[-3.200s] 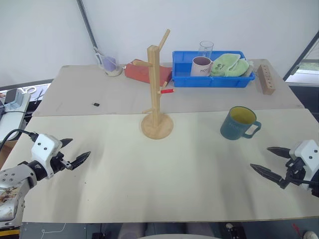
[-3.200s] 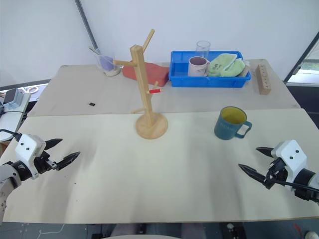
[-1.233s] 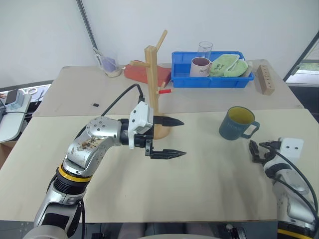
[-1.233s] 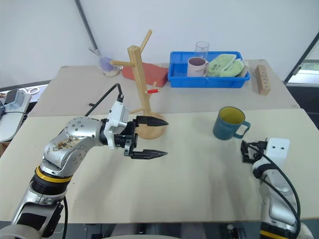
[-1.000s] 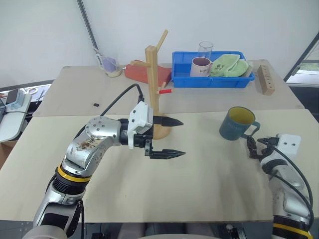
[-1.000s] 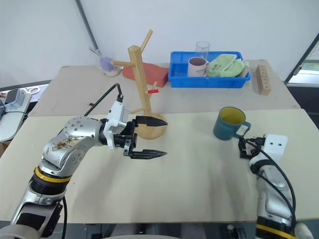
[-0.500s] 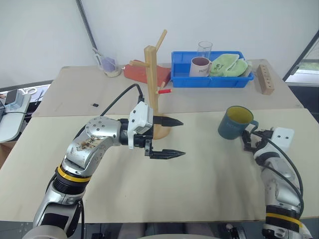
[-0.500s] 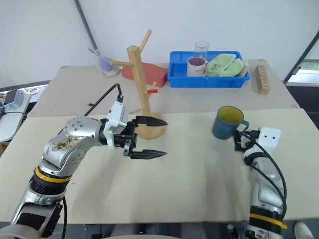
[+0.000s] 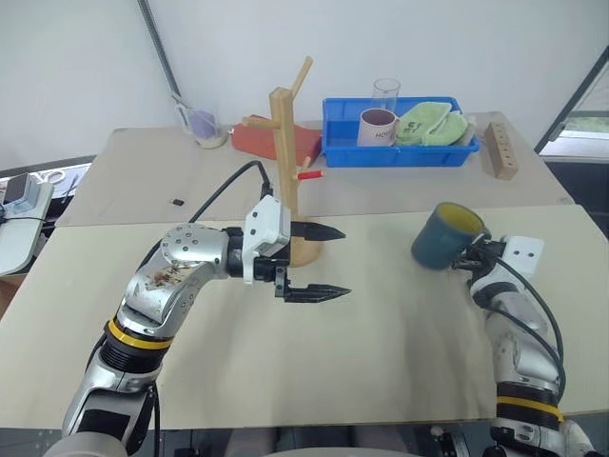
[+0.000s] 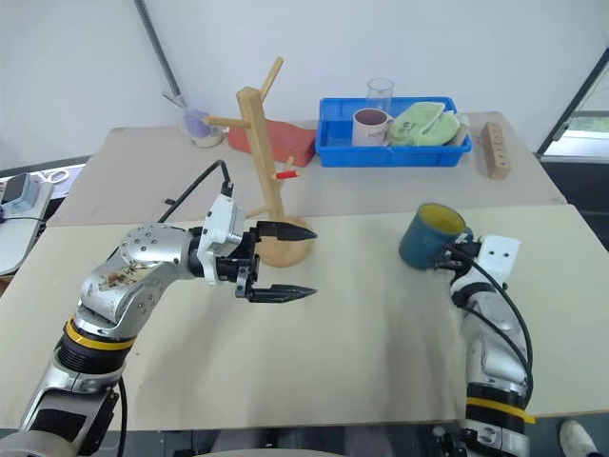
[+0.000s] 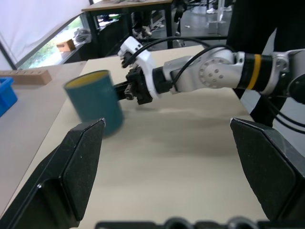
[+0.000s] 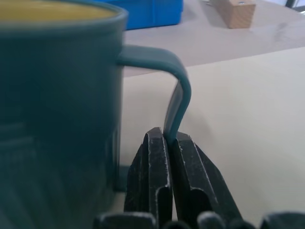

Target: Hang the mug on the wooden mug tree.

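The dark teal mug point(image 9: 438, 238) with a yellow inside stands tilted on the right of the table. My right gripper point(image 9: 469, 255) is shut on the lower part of its loop handle point(image 12: 177, 95); both fingers point(image 12: 157, 162) pinch the handle from either side. The wooden mug tree point(image 9: 283, 162) stands upright at the table's middle, one red-tipped peg point(image 9: 311, 175) pointing right. My left gripper point(image 9: 343, 260) hovers open just in front of the tree's round base point(image 9: 306, 251), its fingers pointing right toward the mug point(image 11: 94, 102).
A blue bin point(image 9: 400, 154) at the back holds a white mug point(image 9: 377, 126), a green cloth point(image 9: 433, 124) and a clear glass point(image 9: 385, 92). A wooden block with holes point(image 9: 501, 150) lies to its right. A red object point(image 9: 262, 139) and a cup point(image 9: 202, 125) sit behind the tree.
My right gripper has moved forward to the mug's handle and shut on it, and the mug has tipped and shifted a little left. The left arm has moved in front of the tree's base, its gripper open.
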Motion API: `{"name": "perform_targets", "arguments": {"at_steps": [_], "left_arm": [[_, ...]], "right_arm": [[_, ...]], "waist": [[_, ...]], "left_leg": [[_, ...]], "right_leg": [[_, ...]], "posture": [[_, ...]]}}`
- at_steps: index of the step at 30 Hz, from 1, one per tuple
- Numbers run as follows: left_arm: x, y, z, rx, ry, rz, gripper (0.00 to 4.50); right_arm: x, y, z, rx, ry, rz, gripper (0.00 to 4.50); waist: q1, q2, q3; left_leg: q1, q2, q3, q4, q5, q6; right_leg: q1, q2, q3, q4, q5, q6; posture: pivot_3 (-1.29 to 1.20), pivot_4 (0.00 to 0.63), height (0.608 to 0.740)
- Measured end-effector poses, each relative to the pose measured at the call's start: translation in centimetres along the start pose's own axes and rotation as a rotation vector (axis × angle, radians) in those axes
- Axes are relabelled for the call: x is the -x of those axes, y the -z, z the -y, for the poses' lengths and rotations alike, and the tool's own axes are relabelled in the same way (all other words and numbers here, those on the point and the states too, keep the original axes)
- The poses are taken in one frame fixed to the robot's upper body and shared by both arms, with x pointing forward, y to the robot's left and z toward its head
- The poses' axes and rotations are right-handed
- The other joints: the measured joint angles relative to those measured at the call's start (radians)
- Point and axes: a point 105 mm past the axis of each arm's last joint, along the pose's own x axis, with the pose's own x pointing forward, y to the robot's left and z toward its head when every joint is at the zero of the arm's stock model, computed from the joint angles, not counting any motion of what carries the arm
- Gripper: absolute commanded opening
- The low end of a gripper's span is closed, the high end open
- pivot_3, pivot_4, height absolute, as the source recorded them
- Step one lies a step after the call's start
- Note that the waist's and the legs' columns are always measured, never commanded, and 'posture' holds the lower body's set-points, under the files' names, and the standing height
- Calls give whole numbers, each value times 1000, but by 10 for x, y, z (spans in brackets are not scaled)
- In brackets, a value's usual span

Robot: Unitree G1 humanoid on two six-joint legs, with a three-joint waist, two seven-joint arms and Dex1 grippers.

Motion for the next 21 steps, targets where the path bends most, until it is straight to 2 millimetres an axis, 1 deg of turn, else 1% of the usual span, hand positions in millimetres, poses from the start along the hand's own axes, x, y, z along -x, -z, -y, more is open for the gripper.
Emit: {"name": "perform_targets", "arguments": {"at_steps": [1,3,6,8,9,11,12,14,16,21], "left_arm": [[3,2,-1,7,-16,-2,4500],[11,3,-2,29,-58,6,4500],[29,4,2,63,-116,-3,4500],[41,6,6,93,-164,-5,4500],[47,8,9,115,-186,-1,4500],[63,12,11,174,-279,38,4500],[69,12,10,190,-321,62,4500],[80,12,8,207,-389,96,4500],[89,12,6,215,-438,107,4500],[94,10,6,203,-461,90,4500]], "right_arm": [[0,-3,-2,12,-14,9,34],[1,-20,-13,85,-76,51,34],[4,-62,-43,292,-257,154,34],[9,-89,-74,449,-415,222,34],[13,-98,-90,534,-498,243,34],[25,-117,-131,789,-728,295,34],[31,-125,-144,870,-800,324,34],[38,-135,-164,979,-908,366,34],[40,-139,-181,1073,-1004,379,34],[31,-151,-198,1201,-1097,392,34]], "waist": [[-1,0,0],[-6,1,0],[-10,2,0],[-13,2,0],[-13,2,0],[-17,3,2],[-15,2,2],[-6,-1,4],[0,-2,5],[10,-1,4]], "left_leg": [[-1,0,0,0,0,0],[-2,0,0,0,1,1],[0,3,0,0,1,1],[2,8,0,0,1,1],[3,8,0,0,1,1],[5,10,1,-1,0,1],[5,10,1,-1,0,1],[5,11,1,-1,-3,-3],[3,11,2,-1,-3,-4],[0,11,4,-1,-3,-6]], "right_leg": [[0,0,1,1,0,0],[0,2,2,2,2,3],[0,5,5,2,1,2],[-2,10,6,1,0,-1],[-3,10,6,1,-1,-2],[-2,10,6,1,-1,-3],[-3,10,4,1,-2,-4],[-2,10,2,1,-2,-4],[-3,10,2,-1,-2,-4],[-3,9,3,-2,-1,-6]], "posture": [[0,150,740],[0,150,740],[0,150,740],[0,150,740],[0,150,740],[0,150,740],[0,150,740],[0,150,740],[0,150,740],[0,150,740]]}}
